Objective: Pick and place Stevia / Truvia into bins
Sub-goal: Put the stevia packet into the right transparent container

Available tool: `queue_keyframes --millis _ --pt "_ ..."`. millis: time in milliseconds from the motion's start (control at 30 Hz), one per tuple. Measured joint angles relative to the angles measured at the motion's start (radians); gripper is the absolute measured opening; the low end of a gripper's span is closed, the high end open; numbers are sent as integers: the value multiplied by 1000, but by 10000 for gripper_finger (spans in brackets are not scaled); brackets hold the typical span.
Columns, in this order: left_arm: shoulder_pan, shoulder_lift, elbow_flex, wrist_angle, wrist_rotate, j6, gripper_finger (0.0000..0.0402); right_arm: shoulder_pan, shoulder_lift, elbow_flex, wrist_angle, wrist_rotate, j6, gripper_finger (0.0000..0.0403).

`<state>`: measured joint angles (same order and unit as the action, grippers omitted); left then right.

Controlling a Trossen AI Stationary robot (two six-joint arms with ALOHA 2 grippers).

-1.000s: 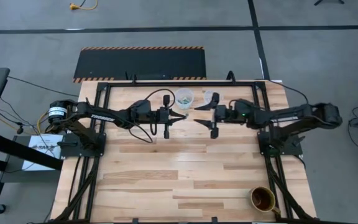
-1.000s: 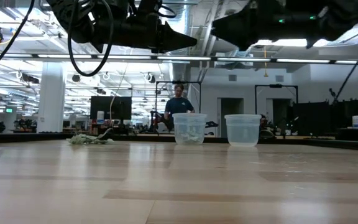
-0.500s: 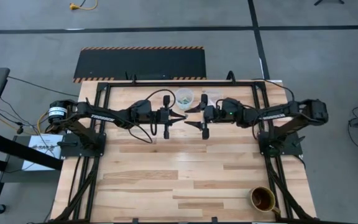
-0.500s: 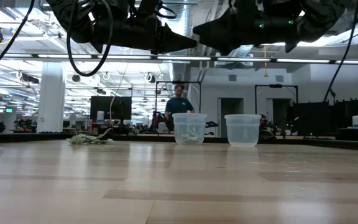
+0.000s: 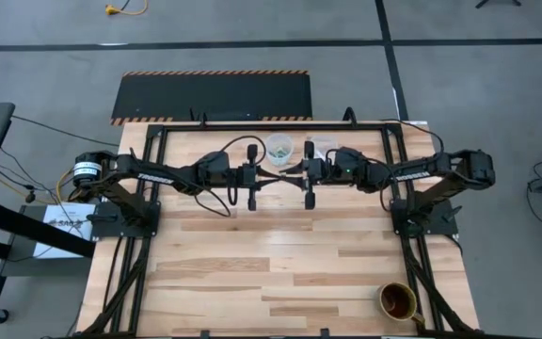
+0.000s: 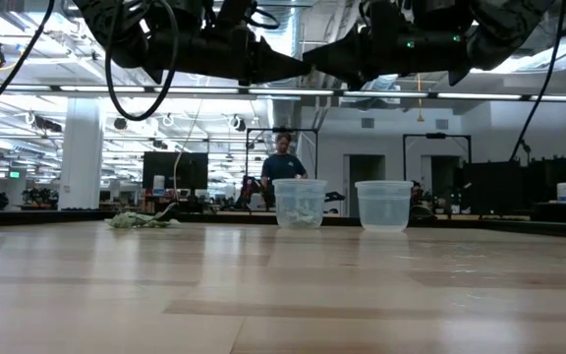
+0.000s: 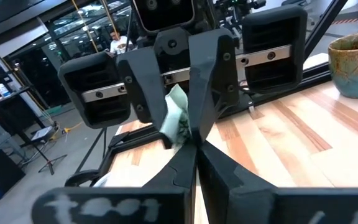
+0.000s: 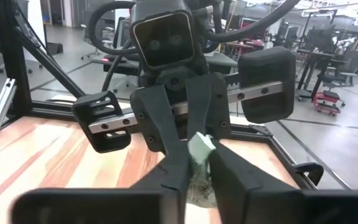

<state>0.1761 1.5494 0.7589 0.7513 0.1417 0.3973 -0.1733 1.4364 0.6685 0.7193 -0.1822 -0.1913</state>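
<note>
Handover in mid-air near the desk's far edge

The right gripper (image 5: 298, 176) has closed in, meeting the left gripper (image 5: 281, 176); the left pinches one packet (image 7: 178, 116), the right is still closing on it; cups (image 5: 278, 148) wait just beyond.

light: bright, even overhead | glare: ceiling lamps, low view | blur: wrist foregrounds

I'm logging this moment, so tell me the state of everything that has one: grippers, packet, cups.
left gripper: shut on the packet, mid-air.
right gripper: slightly open, closing on the same packet.
packet: held by the left gripper, between the right's closing fingers.
clear cup: upright, packets inside.
other clear cup: upright, looks empty.
brown cup: upright, untouched.
</note>
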Motion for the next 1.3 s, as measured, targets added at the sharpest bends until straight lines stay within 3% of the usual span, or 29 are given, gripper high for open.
queue_keyframes --millis 133,600,933,1133,1300 --pt "0 0 0 0 -4 0 0 -8 0 0 0 -2 0 6" --pt "0 -3 3 8 0 -20 6 -27 -74 -1 -42 41 -18 1" --pt "-1 -1 0 -24 -2 -19 50 -39 -183 0 -195 294 -71 1" --pt "-1 -1 0 -119 -115 -21 62 -62 -162 0 -311 536 -21 0" --pt "-4 -1 0 -185 -186 -55 70 -98 -118 0 -345 596 36 0"
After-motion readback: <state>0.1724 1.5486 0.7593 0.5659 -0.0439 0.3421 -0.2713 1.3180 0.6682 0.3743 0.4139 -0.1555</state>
